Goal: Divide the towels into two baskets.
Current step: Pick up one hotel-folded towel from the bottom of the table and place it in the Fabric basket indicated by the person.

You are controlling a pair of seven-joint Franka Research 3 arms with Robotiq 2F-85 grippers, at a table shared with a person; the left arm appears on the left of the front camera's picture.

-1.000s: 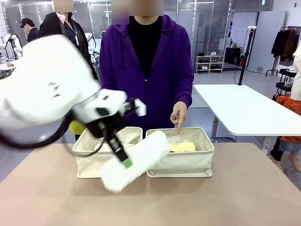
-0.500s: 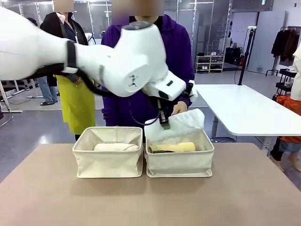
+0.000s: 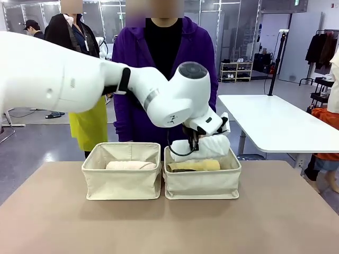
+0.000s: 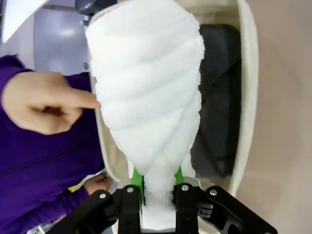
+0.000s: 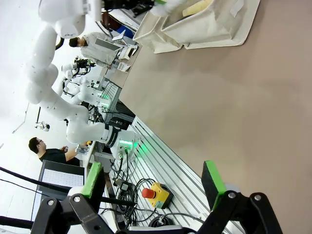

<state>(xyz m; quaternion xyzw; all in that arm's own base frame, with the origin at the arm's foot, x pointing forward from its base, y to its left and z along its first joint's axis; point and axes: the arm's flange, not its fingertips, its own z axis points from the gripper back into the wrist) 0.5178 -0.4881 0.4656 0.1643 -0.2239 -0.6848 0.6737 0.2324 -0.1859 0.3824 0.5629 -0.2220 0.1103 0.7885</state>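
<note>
I have the left gripper (image 4: 157, 195) clamped on the white towel (image 3: 207, 146) over the right basket (image 3: 202, 182), centre frame; peach (image 3: 131, 165), yellow (image 3: 198, 165) and grey (image 4: 218, 97) towels are binned, only this drop remains.

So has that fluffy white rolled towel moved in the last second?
Yes. The white rolled towel went from mid-air before the cream canvas baskets to over the right basket.

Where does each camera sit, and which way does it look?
Front view: between the arms, looking across the table at the person; the left arm reaches over the right basket.
Left wrist view: on the left arm, looking down its hand at the white towel.
Right wrist view: on the right arm, looking past its open hand along the table.
All share the right basket.
</note>
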